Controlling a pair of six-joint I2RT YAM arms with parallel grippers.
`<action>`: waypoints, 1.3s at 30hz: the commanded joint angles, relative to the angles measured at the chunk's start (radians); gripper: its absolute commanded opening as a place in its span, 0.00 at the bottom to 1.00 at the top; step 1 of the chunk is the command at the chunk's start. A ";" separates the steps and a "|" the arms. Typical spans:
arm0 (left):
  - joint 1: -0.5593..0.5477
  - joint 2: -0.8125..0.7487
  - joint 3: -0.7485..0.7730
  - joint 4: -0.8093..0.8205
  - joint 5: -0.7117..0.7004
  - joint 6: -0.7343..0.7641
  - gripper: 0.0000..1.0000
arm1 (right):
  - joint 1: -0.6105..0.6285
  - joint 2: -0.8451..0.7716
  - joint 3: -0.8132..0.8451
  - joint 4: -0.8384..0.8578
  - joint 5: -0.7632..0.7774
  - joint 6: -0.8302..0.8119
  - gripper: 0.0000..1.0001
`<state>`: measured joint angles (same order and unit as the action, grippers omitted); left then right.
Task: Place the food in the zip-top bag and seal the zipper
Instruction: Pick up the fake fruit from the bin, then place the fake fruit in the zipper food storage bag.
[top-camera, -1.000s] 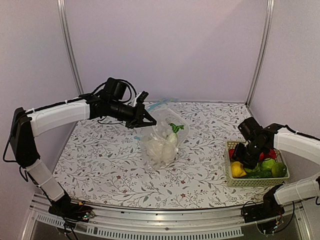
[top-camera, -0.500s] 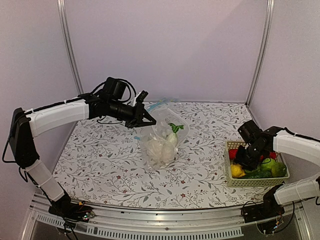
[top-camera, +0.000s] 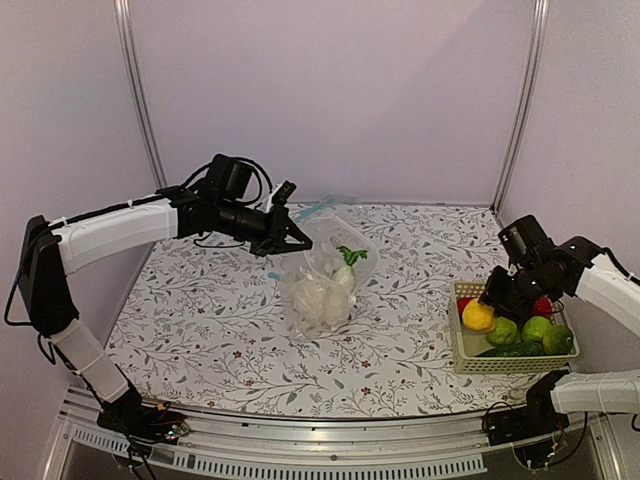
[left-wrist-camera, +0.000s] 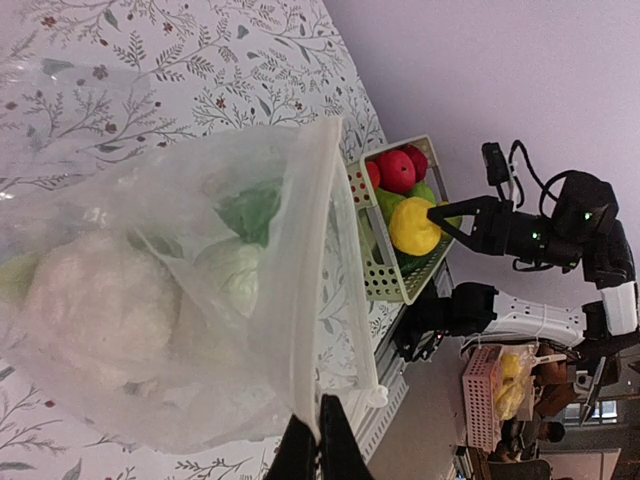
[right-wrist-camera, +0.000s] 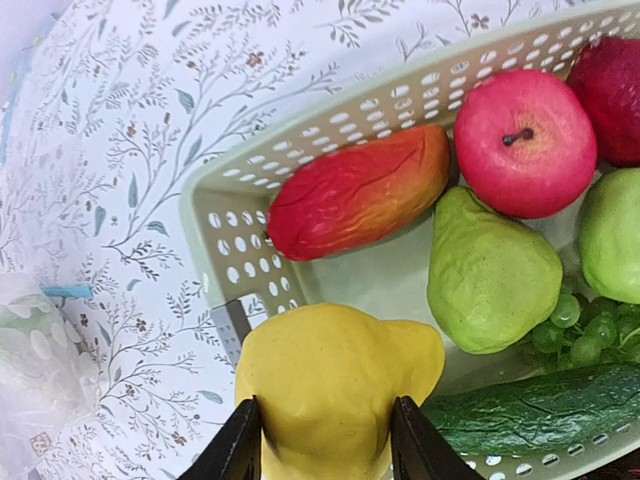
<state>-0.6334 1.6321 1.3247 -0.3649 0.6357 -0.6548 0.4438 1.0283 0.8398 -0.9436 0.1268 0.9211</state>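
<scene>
On the floral table (top-camera: 200, 300), zip-top bag (top-camera: 325, 275) is sitting mid-table. Left gripper (left-wrist-camera: 318, 440) is pinching its mouth edge by the zipper (left-wrist-camera: 330, 250), jaws closed on the plastic. Basket (top-camera: 500, 365) is sitting at the right edge. Cauliflower (top-camera: 312, 295) and radish (top-camera: 343, 270) are lying inside the bag. Right gripper (right-wrist-camera: 325, 440) is clamping the lemon (top-camera: 478, 316) over the basket's left end.

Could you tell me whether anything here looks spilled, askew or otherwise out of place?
Nothing stands out: the left tool pinches the zip-top bag, the basket sits upright, and the right tool grips the lemon.
</scene>
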 joint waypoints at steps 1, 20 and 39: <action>0.015 -0.023 0.002 -0.003 0.002 0.010 0.00 | -0.004 -0.052 0.070 -0.085 0.045 -0.046 0.40; -0.031 0.002 0.024 0.003 0.016 0.007 0.00 | 0.139 -0.135 0.243 0.044 -0.051 -0.166 0.39; -0.101 0.045 0.080 0.000 0.062 0.016 0.00 | 0.465 0.377 0.508 0.520 -0.184 -0.262 0.39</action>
<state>-0.7219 1.6741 1.3888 -0.3637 0.6773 -0.6544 0.8654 1.3159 1.2842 -0.5217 0.0021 0.7006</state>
